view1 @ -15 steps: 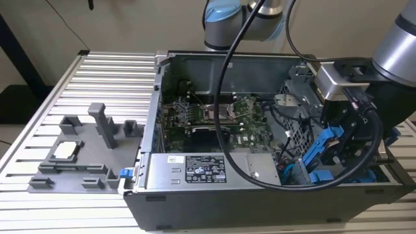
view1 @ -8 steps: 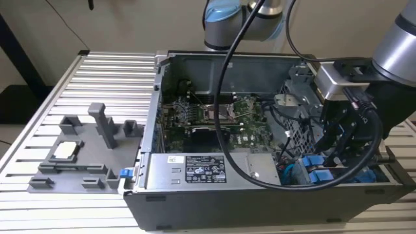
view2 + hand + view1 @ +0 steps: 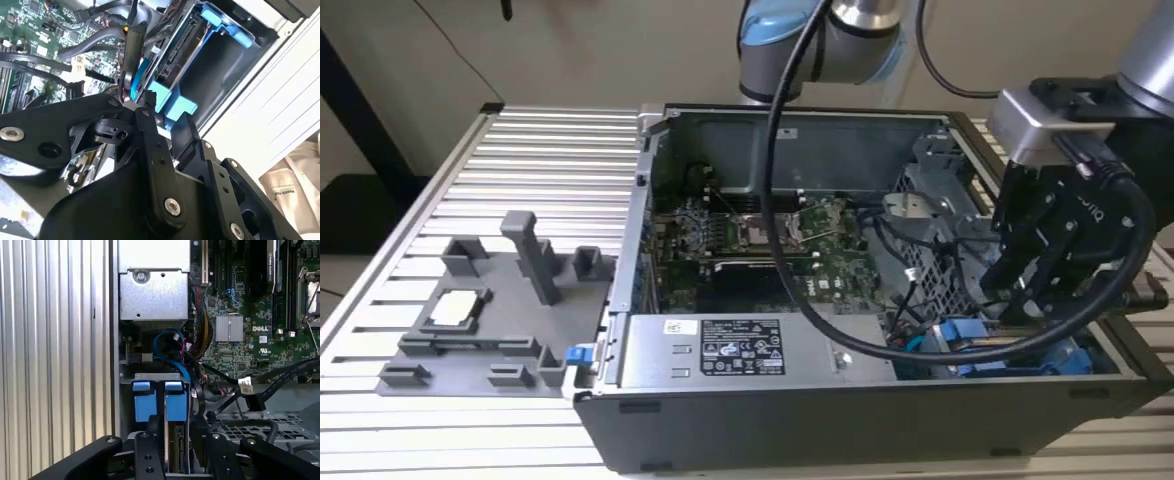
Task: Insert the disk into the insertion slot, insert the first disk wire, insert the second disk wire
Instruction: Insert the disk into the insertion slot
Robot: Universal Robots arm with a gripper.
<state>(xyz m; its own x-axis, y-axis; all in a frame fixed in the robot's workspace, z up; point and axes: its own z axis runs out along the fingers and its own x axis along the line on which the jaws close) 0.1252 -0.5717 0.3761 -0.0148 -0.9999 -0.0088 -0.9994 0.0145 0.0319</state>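
Note:
The disk (image 3: 176,405) stands edge-on in its blue carrier, partly down in the insertion slot (image 3: 155,376) of the grey drive cage. My gripper (image 3: 175,436) is over it, one black finger on each side, part open. In the second wrist view the disk (image 3: 187,40) shows its connector edge beside the dark bay (image 3: 220,75), with the gripper (image 3: 155,107) at the blue tab. In the exterior view the gripper (image 3: 1014,320) hangs inside the open case over the blue carrier (image 3: 981,345). A black wire plug (image 3: 252,401) with a white tag lies loose nearby.
A second blue-fronted carrier (image 3: 141,402) sits right beside the disk. A blue cable (image 3: 167,340) and black cable bundles cross between cage and motherboard (image 3: 761,230). The power supply (image 3: 720,350) fills the case's front. A grey fixture (image 3: 480,320) stands on the slatted table.

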